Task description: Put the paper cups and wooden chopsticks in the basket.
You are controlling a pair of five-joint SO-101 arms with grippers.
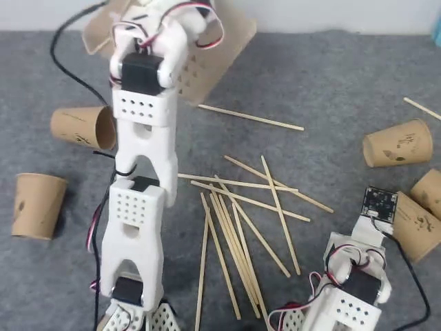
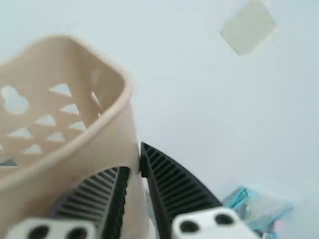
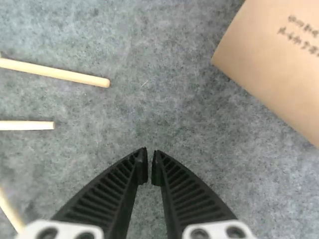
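Note:
My left gripper (image 2: 133,162) is shut on the wall of the beige basket (image 2: 70,124), one finger on each side of the wall. In the high view the left arm stretches to the far edge, where the basket (image 1: 205,69) sits tilted under its wrist. Several paper cups lie on the grey carpet: two at the left (image 1: 83,127) (image 1: 38,205) and three at the right (image 1: 398,143). Wooden chopsticks (image 1: 241,221) are scattered in the middle. My right gripper (image 3: 148,159) is shut and empty just above the carpet, beside a cup (image 3: 279,64) and two chopstick ends (image 3: 55,73).
Single chopsticks lie near the basket (image 1: 251,117) and at the far right (image 1: 422,108). A black cable (image 1: 69,65) runs along the left behind the left arm. The right arm (image 1: 351,289) stands at the near right beside the cups.

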